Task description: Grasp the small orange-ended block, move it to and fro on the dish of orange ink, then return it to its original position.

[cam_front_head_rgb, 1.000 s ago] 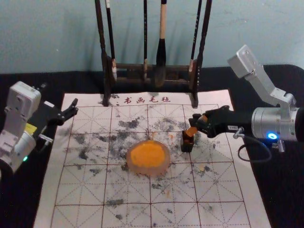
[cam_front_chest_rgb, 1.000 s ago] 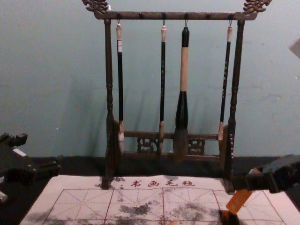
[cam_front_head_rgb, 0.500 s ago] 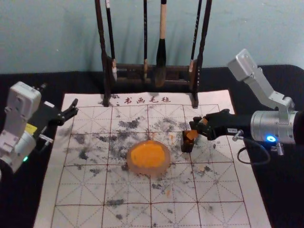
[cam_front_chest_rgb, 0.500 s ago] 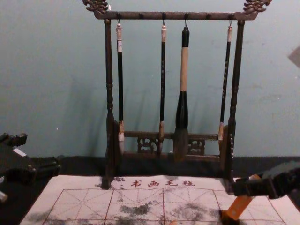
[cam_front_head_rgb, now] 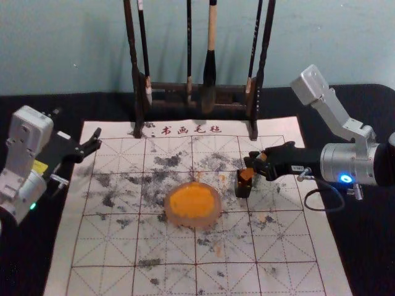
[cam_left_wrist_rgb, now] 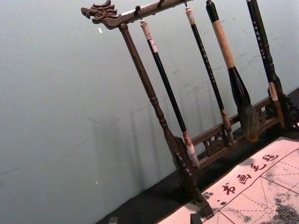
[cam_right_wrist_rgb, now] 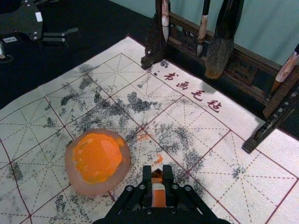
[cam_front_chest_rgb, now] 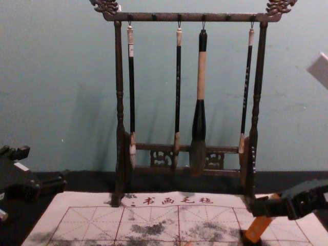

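Right claw (cam_front_head_rgb: 257, 162) | 2 o'clock of ink dish (cam_front_head_rgb: 178, 219), closed on orange block (cam_front_head_rgb: 247, 173) | block tilted, lower end at mouth of dark holder (cam_front_head_rgb: 243, 189), inside or just above unclear | left claw (cam_front_head_rgb: 92, 145) parked, 10 o'clock of dish, wide | brush rack (cam_front_head_rgb: 166, 103) at 12

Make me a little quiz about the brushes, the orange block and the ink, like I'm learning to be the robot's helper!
1. How many brushes hang on the rack?
A) two
B) four
C) six

2. True or false: the left gripper is holding the orange block.

3. Fill in the missing word: the orange ink is in a round ____ on the mat.

Key:
1. B, four
2. False: the right gripper holds the orange block
3. dish
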